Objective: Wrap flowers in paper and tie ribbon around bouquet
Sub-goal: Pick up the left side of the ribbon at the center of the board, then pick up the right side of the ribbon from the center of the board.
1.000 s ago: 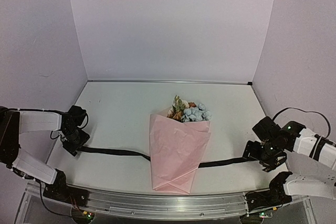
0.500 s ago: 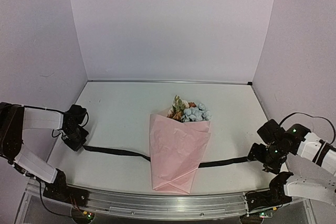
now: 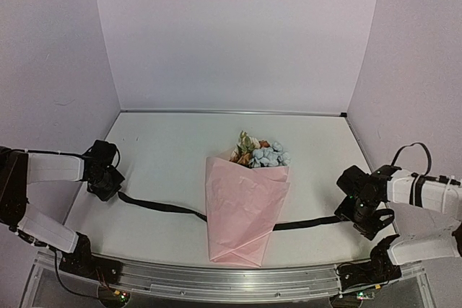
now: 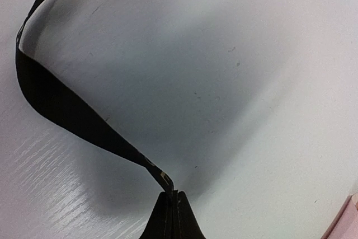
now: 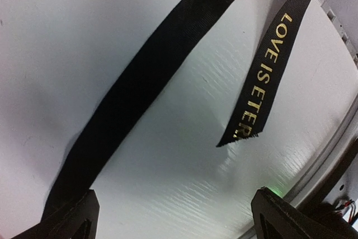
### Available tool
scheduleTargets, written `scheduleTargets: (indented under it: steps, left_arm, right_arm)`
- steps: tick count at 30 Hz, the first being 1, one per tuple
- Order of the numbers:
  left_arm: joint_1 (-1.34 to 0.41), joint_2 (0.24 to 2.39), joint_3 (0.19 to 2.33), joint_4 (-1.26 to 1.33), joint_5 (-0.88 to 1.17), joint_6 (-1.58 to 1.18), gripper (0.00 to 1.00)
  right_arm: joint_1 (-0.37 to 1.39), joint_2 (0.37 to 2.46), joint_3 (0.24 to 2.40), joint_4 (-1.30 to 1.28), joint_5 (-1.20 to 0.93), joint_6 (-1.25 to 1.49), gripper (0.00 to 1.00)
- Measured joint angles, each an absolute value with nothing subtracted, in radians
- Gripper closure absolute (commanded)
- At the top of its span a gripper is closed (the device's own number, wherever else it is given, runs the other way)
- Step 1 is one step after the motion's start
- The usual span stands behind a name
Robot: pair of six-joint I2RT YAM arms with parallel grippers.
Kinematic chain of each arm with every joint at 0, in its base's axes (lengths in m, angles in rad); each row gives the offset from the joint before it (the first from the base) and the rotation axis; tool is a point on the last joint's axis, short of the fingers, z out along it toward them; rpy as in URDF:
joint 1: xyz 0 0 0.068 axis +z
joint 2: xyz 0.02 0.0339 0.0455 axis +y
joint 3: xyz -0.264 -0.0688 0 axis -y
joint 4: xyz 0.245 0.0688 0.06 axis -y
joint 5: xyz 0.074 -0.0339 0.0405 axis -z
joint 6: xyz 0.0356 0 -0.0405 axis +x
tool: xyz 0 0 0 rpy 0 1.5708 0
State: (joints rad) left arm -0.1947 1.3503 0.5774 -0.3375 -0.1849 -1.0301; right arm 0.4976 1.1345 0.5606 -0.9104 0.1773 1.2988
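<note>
Left wrist view puts the left gripper [image 4: 172,197] at the bottom edge, its tips pressed together and pinching the ribbon [image 4: 56,104] edge-on. From that pinch the black band climbs away with a twist and loops round toward the top of the picture, lifted a little off the white table [image 4: 251,82]. Seen from above, the ribbon runs from this gripper across the table, goes out of sight under the lower half of the bouquet [image 3: 242,210] and comes out on the far side toward the right gripper [image 3: 364,214]. The bouquet lies in the middle of the table, well apart from both arms. The paper [image 3: 238,185] is folded into a cone with its point toward the arms, and the flowers [image 3: 261,154] show at its wide far end. The right gripper is spread wide and low over the table, holding nothing. In its own view one of its fingers [image 5: 72,216] sits right at the ribbon's band, though whether it touches I cannot tell, and the free end curls back between the fingers with its gold lettering upward. My reading is that wrapping is done and tying has begun, with one end secured and the other waiting. The next move calls for the right gripper to centre on the band and close. Both ends would then be drawn up over the cone and crossed without dragging the bouquet.
</note>
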Motion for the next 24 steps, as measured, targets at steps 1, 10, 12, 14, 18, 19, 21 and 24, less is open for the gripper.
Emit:
scheduleTargets:
  steps: [1,10,12,14,18,19,21,24]
  left_arm:
    - [-0.195,1.35,0.577,-0.331,-0.18,-1.019,1.0]
    - [-0.195,1.347,0.58,-0.282,-0.129,-0.921,1.0]
    - [-0.195,1.347,0.58,-0.277,-0.12,-0.909,1.0]
    - [-0.195,1.347,0.58,-0.276,-0.108,-0.897,1.0]
    - [-0.195,1.339,0.58,-0.276,-0.097,-0.886,1.0]
    - [-0.195,1.335,0.58,-0.275,-0.094,-0.886,1.0]
    - [-0.195,1.331,0.58,-0.269,-0.089,-0.885,1.0]
    - [-0.195,1.331,0.58,-0.26,-0.086,-0.879,1.0]
  right_arm:
    - [0.498,1.159,0.561,-0.886,0.19,1.316,0.07]
    - [0.498,1.354,0.561,-0.665,0.241,1.432,0.18]
    - [0.498,1.367,0.56,-0.642,0.267,1.459,0.28]
    - [0.498,1.368,0.553,-0.62,0.3,1.487,0.41]
    - [0.498,1.368,0.532,-0.59,0.354,1.517,0.55]
    - [0.498,1.369,0.528,-0.582,0.366,1.526,0.59]
    - [0.498,1.371,0.52,-0.563,0.387,1.533,0.62]
    - [0.498,1.375,0.509,-0.521,0.42,1.545,0.71]
